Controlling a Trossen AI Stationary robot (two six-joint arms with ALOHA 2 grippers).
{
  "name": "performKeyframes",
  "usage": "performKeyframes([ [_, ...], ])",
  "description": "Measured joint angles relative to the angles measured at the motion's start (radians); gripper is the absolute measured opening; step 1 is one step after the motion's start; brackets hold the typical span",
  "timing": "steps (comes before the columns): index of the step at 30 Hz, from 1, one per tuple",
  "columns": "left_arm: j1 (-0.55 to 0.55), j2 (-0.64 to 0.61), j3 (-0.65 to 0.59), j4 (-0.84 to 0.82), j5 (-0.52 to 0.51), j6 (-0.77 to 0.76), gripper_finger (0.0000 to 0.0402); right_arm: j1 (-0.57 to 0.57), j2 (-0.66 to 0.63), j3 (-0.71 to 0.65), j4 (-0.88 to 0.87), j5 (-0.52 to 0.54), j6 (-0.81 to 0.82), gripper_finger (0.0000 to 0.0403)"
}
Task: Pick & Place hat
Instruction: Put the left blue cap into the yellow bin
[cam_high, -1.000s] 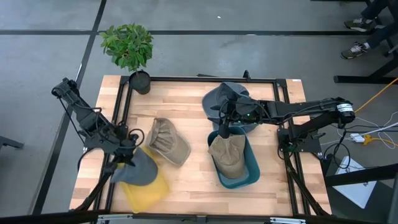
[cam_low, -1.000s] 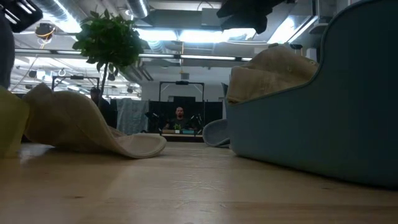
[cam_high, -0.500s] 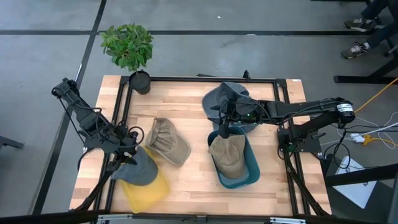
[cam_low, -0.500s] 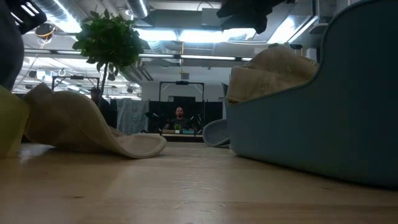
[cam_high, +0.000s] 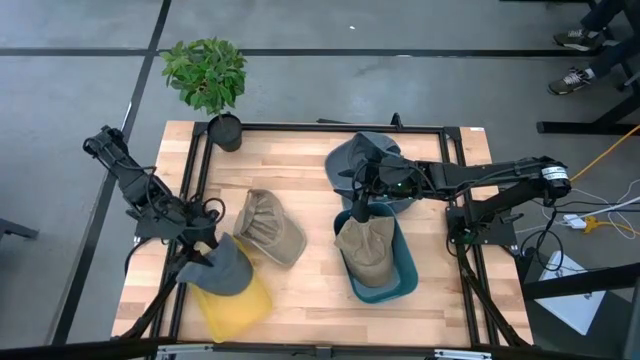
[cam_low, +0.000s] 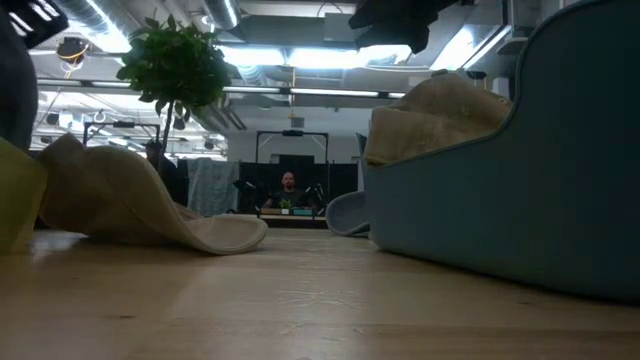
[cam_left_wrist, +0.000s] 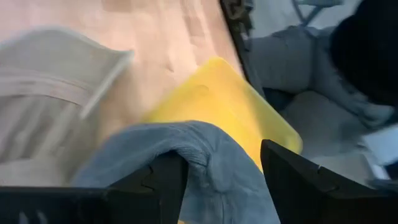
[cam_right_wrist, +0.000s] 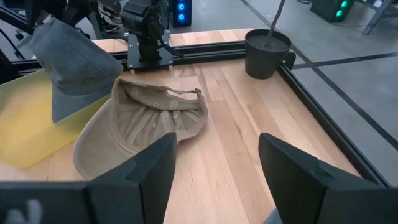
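A blue-grey hat (cam_high: 225, 270) sits tilted on a yellow bin (cam_high: 240, 305) at the table's near left. My left gripper (cam_high: 203, 245) is at the hat's upper fold (cam_left_wrist: 205, 158), and its fingers stand apart on either side of that fold. A beige hat (cam_high: 270, 228) lies open side up on the table beside the bin. Another beige hat (cam_high: 365, 248) fills a teal bin (cam_high: 400, 278). My right gripper (cam_high: 358, 208) hovers open above that bin with nothing between its fingers (cam_right_wrist: 149, 168). My left gripper comes at the blue-grey hat slanting down from the table's left. The hat's raised fold (cam_left_wrist: 186, 155) lies against one finger (cam_left_wrist: 165, 180) and shows a gap to the other. Whether the fingers still bear the hat I cannot tell. Its lower part rests on the yellow bin (cam_left_wrist: 217, 93).
A grey hat (cam_high: 350, 158) lies on the table behind my right gripper. A potted plant (cam_high: 226, 131) stands at the far left corner. A black frame (cam_high: 330, 127) runs round the table top. Bare wood (cam_high: 310, 300) lies between the two bins.
In the low view the blue-grey hat reaches farther in from the left edge than a second ago, so it has shifted slightly over the yellow bin.
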Motion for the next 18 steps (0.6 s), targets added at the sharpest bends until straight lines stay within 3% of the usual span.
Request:
performKeyframes([
  [4, 0.000, -0.038, 0.000, -0.006, 0.068, -0.072, 0.0191, 0.000, 0.000, 0.000, 0.000, 0.000, -0.004, 0.0227],
  [18, 0.000, -0.106, 0.000, -0.163, 0.060, -0.491, 0.0173, 0.000, 0.000, 0.000, -0.021, 0.000, -0.003, 0.0227],
])
